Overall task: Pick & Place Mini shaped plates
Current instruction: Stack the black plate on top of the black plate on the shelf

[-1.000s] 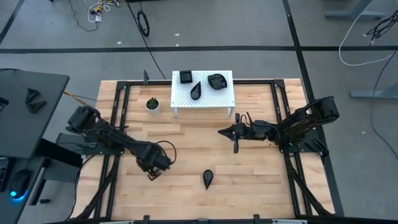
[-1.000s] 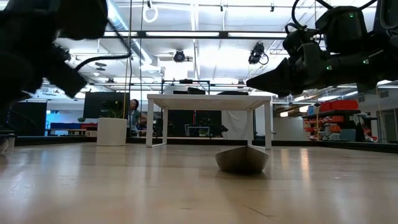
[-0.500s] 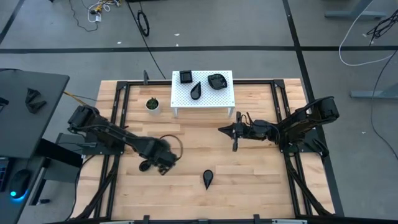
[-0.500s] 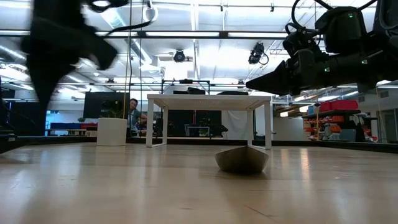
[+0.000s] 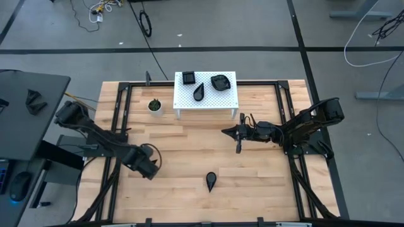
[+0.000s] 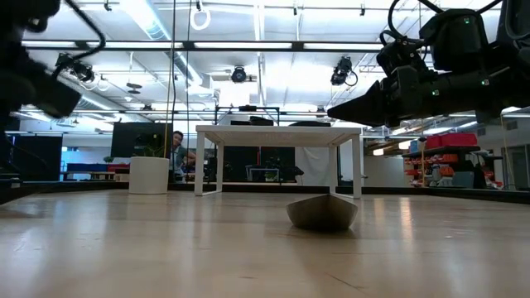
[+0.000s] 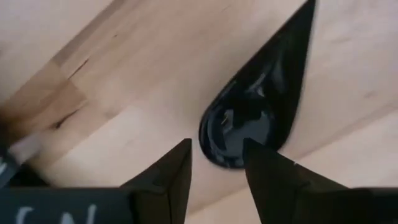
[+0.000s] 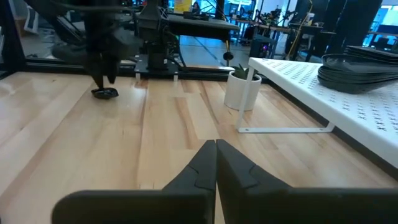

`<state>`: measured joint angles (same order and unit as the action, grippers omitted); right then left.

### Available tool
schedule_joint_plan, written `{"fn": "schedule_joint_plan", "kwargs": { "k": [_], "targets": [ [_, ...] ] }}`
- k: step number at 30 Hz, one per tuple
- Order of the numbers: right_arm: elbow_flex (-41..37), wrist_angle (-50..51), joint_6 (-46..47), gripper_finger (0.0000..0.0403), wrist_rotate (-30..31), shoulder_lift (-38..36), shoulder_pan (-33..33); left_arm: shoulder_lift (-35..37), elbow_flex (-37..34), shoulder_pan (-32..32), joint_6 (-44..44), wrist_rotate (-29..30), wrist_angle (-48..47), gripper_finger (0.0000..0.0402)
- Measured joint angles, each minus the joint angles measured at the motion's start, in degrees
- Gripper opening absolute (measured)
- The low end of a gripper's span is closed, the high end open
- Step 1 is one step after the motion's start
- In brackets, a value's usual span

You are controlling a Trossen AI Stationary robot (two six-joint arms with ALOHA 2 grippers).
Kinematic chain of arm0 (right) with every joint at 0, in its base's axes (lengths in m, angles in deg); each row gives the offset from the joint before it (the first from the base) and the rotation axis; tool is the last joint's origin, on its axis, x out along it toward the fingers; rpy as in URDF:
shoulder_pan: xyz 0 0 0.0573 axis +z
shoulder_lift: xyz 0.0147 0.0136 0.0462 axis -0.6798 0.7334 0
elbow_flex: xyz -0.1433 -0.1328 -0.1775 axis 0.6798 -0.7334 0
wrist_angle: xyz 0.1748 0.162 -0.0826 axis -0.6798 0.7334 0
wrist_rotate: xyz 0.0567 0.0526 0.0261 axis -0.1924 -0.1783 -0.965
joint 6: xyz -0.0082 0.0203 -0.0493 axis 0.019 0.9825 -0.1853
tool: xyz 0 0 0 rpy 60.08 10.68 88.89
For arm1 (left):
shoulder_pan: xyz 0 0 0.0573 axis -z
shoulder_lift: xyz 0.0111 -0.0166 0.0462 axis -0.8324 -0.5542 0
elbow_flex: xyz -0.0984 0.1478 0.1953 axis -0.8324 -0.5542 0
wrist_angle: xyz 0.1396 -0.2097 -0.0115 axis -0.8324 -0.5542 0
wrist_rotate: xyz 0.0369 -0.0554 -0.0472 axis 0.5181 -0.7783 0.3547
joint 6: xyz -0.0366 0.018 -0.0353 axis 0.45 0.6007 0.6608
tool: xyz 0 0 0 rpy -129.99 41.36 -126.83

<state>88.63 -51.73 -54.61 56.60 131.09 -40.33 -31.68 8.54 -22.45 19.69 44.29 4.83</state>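
The left gripper (image 7: 217,143) hangs low over the near-left part of the table, its 2 fingers apart and holding nothing. A glossy black teardrop plate (image 7: 249,118) lies flat on the wood just past the tips, apparently either set down or about to be picked.

A second teardrop plate (image 5: 211,181) sits near the front centre. 3 stacks of plates rest on the white perforated stand (image 5: 224,98). The right gripper (image 5: 222,132) waits closed and empty, just in front of that stand.

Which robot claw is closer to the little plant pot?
Left, I'd say, but only narrowly. In the high view the left claw sits toward the table's front, below the plant pot; the right claw is just in front of the white stand.
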Motion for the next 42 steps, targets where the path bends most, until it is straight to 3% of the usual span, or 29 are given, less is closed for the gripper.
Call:
{"fn": "schedule_joint_plan", "kwargs": {
  "k": [5,16,22,28,35,42],
  "targets": [
    [0.0,0.0,0.2,0.0011,0.0,0.0,0.0,-0.1,-4.6,1.1,-1.4,0.8,3.7,0.0116],
    [0.0,-0.3,0.2,0.0011,0.0,0.0,-0.1,0.1,-5.2,3.3,0.3,6.6,7.5,0.0010],
    [0.0,-0.4,0.2,0.0011,0.0,0.0,-0.1,0.0,-5.3,3.3,3.7,8.6,14.4,0.0006],
    [0.0,-0.4,0.2,0.0011,0.0,0.0,-0.1,0.0,-2.9,1.3,4.2,15.9,20.2,0.0003],
    [0.0,-0.4,0.0,0.0011,0.0,0.0,-0.1,-0.5,7.7,-7.9,-3.4,30.7,20.3,0.0002],
    [0.0,-0.7,0.0,0.0011,0.0,0.0,-1.0,-3.6,22.4,-26.6,-29.6,37.3,20.6,0.0001]
  ]
}}
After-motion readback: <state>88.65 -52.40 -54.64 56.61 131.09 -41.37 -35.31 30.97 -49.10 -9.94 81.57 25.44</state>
